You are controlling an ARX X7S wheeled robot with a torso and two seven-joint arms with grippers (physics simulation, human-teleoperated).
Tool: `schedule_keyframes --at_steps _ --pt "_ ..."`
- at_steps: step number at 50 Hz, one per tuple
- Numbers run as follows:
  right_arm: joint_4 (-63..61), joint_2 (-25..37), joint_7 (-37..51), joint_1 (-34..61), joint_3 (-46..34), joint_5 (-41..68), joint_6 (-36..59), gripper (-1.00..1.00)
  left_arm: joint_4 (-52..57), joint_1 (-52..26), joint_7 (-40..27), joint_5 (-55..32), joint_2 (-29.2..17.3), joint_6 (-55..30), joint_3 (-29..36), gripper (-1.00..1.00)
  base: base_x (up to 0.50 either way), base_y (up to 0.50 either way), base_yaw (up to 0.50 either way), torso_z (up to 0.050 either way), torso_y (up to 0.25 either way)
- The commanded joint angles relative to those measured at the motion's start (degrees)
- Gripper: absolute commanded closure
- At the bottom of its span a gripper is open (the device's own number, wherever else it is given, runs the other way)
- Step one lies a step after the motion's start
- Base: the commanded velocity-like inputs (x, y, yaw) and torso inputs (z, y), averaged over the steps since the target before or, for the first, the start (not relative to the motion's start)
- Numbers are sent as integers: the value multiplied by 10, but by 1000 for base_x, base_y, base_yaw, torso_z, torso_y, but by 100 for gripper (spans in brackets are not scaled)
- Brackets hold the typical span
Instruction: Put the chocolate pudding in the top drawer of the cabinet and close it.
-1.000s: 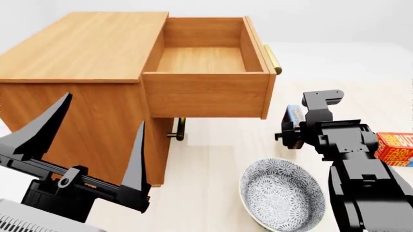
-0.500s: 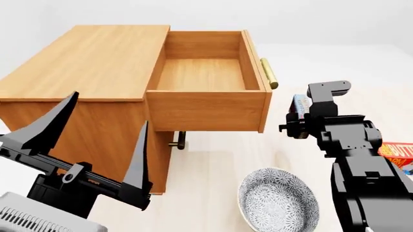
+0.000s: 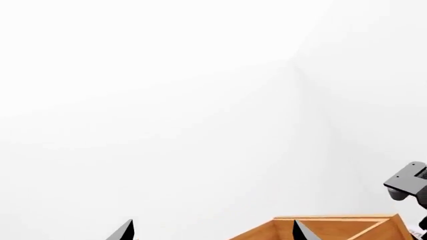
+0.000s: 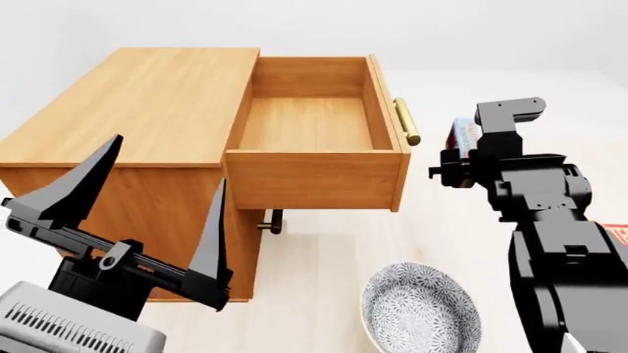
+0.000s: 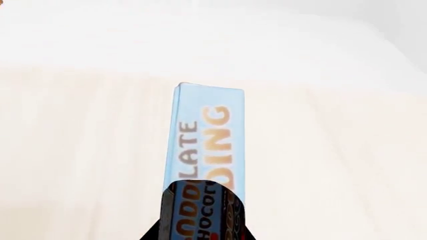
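Cabinet [image 4: 147,95]: honey-brown wooden box with a flat top; the landmark for every entry below.
Top drawer [image 4: 312,176]: pulled fully out of the cabinet front, nothing inside it; brass bar handle [image 4: 407,121] on its outer face.
Lower drawer handle [image 4: 272,219]: just visible beneath the top drawer.
Chocolate pudding [image 4: 462,137]: slim carton held in the air, just beyond the brass bar handle, outside the top drawer and about level with its rim; blue lettered face shows in the right wrist view [image 5: 208,145].
Right tool [image 4: 454,163]: closed onto the carton's near end; grip looks narrow and close to one edge.
Left tool [image 4: 147,209]: spread wide, holding nothing, in front of the cabinet's side panel.
Patterned bowl [image 4: 417,312]: on the floor below the top drawer front.
Step in hand: carry the carton over the drawer front.
Handling advice: clear the brass bar and the front rim before lowering; centre the carton over the drawer floor; release low so it settles flat; keep the wrist level, since the edge grip may let it pivot.
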Motion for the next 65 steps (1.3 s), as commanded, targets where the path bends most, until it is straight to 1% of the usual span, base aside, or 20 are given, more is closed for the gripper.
schedule_keyframes --at_steps 1,9,11,15,20,37,48,65 --pt "-3 -1 5 24 -5 -8 -2 100 -6 2 1 0 2 4 -3 -100 0 0 0 47 53" --pt "-17 -3 7 36 -8 -9 4 100 -6 4 -2 2 3 6 -5 -100 0 0 0 47 52" --pt "-46 -1 5 33 -8 -9 21 100 -9 7 -11 5 3 12 -8 -100 0 0 0 47 42" --pt "-153 8 2 12 -3 -3 88 100 -6 15 -51 5 3 6 -18 -100 0 0 0 40 7" --pt "-217 11 1 3 -4 -4 128 100 -8 15 -47 9 4 10 -18 -100 0 0 0 0 0" --pt "-277 6 18 3 -10 -10 152 100 -10 16 -34 10 4 14 -19 -100 0 0 0 0 0" --pt "-363 -1 -6 -7 -19 0 201 100 -8 16 -27 10 4 11 -20 -100 0 0 0 0 0" --pt "-422 -23 -35 6 -33 19 243 100 -8 18 -22 9 3 9 -22 -100 0 0 0 0 0"
